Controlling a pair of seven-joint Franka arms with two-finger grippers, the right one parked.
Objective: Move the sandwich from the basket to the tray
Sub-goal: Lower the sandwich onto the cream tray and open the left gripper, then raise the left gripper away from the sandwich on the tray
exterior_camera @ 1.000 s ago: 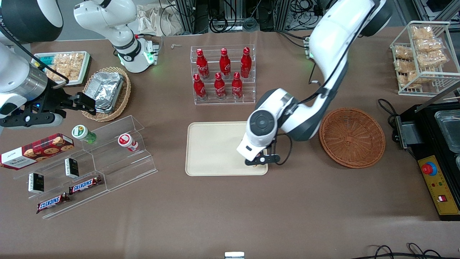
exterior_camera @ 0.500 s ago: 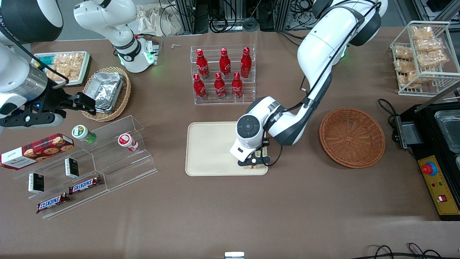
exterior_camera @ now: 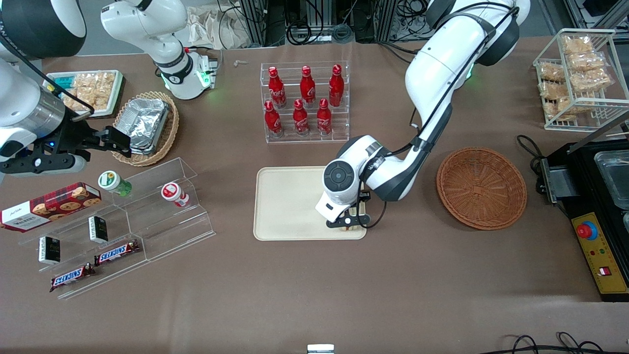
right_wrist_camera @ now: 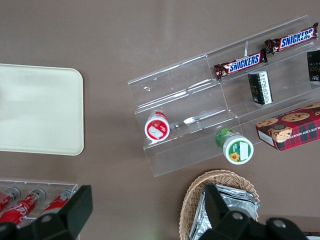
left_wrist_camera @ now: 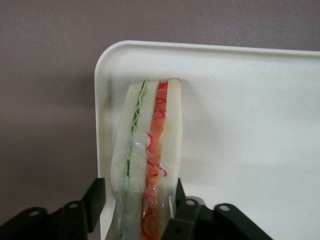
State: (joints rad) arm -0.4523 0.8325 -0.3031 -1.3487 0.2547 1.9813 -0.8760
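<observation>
Gripping the sandwich (left_wrist_camera: 147, 150) by its flat bread faces, the gripper (exterior_camera: 347, 224) is holding it low over the tray (exterior_camera: 287, 206) corner; soft and wrapped, it probably squashes under pressure.

White bread slices with a green layer and a red-orange layer between them are shown on the sandwich (left_wrist_camera: 147, 160). The tray (exterior_camera: 287, 206) is coloured cream-beige, and the woven basket (exterior_camera: 481, 188) reddish-brown. The gripper (left_wrist_camera: 137, 215) holding the sandwich over the tray's corner is black, and the table (exterior_camera: 314, 295) is covered in plain brown. Red bottles (exterior_camera: 300, 101) carry white lettering.
</observation>
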